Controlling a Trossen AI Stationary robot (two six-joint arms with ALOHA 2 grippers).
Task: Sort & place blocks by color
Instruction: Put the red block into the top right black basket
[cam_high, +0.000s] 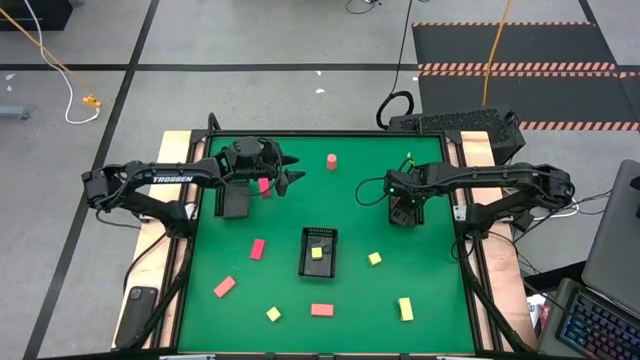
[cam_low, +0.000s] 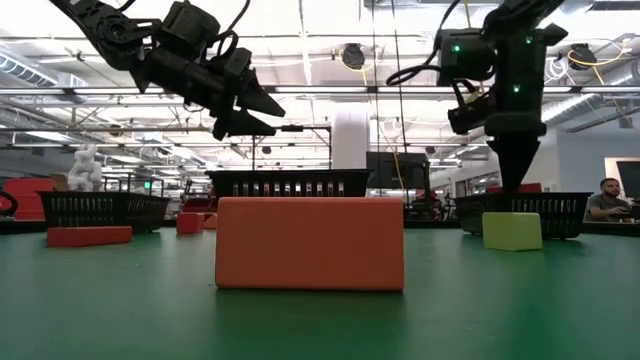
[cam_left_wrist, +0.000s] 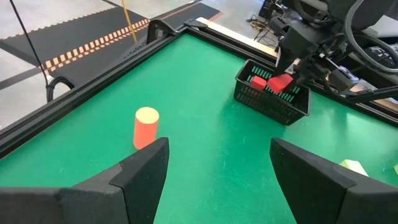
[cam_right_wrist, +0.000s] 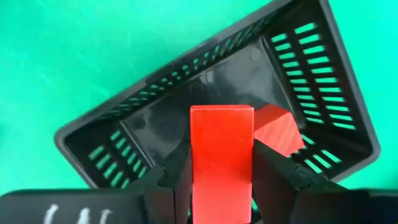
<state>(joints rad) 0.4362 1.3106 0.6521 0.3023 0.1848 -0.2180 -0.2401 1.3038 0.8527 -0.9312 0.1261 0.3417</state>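
Sorting partly done: a red block held over the right tray, most blocks loose on the mat.

The right gripper (cam_right_wrist: 221, 180) was clamped on a red block (cam_right_wrist: 221, 149) directly above the right tray (cam_right_wrist: 339, 93), which already held another red block (cam_right_wrist: 280, 129). The centre tray (cam_high: 318, 252) held a yellow block (cam_high: 317, 253), and the left tray (cam_high: 236, 205) looked empty. The left gripper (cam_left_wrist: 217, 171) hovered high with fingers apart and nothing between them, near the orange cylinder (cam_high: 331, 161). Red, salmon and yellow blocks were scattered across the green mat (cam_high: 430, 320), so by my judgement most of the sorting remained.
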